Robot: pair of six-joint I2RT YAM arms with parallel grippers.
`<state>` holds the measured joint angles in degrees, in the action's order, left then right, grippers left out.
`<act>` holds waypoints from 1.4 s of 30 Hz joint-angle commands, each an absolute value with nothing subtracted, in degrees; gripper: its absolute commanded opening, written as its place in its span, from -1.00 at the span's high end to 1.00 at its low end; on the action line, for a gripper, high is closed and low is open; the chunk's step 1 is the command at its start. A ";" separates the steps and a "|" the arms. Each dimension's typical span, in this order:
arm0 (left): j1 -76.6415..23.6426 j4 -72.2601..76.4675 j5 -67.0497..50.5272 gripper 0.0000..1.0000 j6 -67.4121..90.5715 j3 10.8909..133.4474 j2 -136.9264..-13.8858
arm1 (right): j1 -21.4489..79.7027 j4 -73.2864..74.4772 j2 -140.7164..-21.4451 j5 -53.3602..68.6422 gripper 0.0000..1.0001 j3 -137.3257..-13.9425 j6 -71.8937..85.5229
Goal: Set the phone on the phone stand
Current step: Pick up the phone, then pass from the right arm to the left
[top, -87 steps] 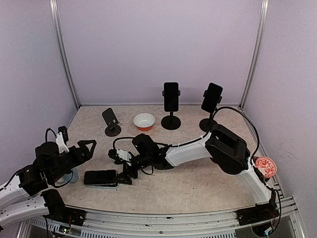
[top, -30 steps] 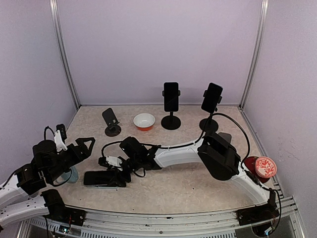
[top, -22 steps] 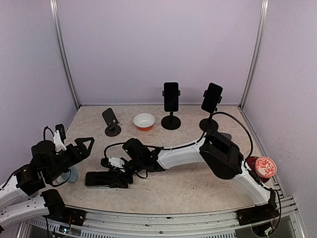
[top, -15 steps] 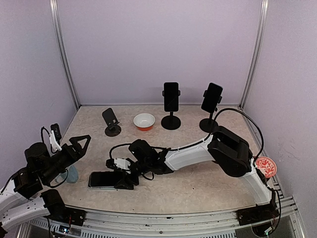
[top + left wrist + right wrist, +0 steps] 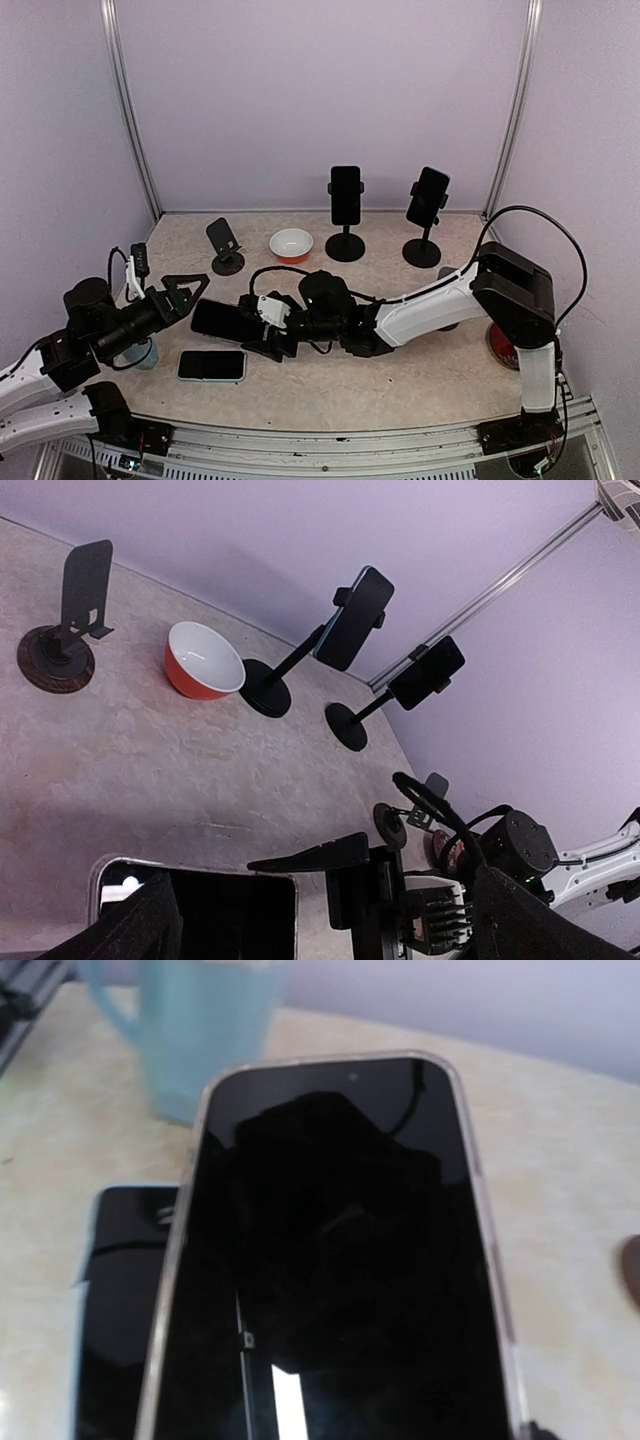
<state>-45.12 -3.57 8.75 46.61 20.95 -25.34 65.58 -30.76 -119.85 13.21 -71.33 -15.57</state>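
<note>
One phone (image 5: 224,320) hangs above the table, pinched at one end in the right gripper (image 5: 259,327), just beside the left gripper (image 5: 189,291), which gapes wide and empty, well apart from the phone stand (image 5: 225,243).

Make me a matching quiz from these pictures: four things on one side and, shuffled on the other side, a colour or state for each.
Things:
1 bowl
2 low stand
3 mug
4 right gripper

Colours or states:
A holds nothing
B light blue
C closed on a phone
D orange outside, white inside

Pairs: 1-D, 2-A, 3-B, 4-C
</note>
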 commanded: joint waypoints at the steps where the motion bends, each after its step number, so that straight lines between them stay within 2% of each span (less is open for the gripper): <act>1: -45.35 3.43 3.16 -0.98 48.57 21.59 -27.97 | 66.44 -41.87 -115.39 4.01 0.76 -68.77 -16.75; 8: -45.36 4.75 3.83 -0.98 59.34 21.97 -30.43 | 68.59 -46.07 -114.57 -10.74 0.77 -66.49 -24.47; 14: -45.60 9.80 3.11 -0.97 65.72 20.25 -30.68 | 68.71 -46.67 -114.27 -13.22 0.78 -66.03 -25.65; 19: -45.97 12.68 2.41 -0.98 64.43 19.42 -31.91 | 68.82 -47.54 -113.01 -11.72 0.79 -64.60 -23.60; 25: -46.41 14.99 2.85 -0.98 66.70 18.20 -32.53 | 69.19 -47.91 -114.18 -16.68 0.82 -65.59 -23.30; 37: -47.47 24.64 3.80 -0.97 44.15 16.62 -27.29 | 67.56 -46.03 -110.42 -7.09 0.83 -64.64 -11.75; 39: -47.79 21.79 6.58 -0.98 38.38 17.43 -26.26 | 67.12 -45.78 -109.97 -6.78 0.83 -64.40 -10.93; 42: -47.99 9.51 12.80 -0.98 34.21 23.10 -28.71 | 67.10 -45.25 -109.85 -7.86 0.83 -64.63 -10.72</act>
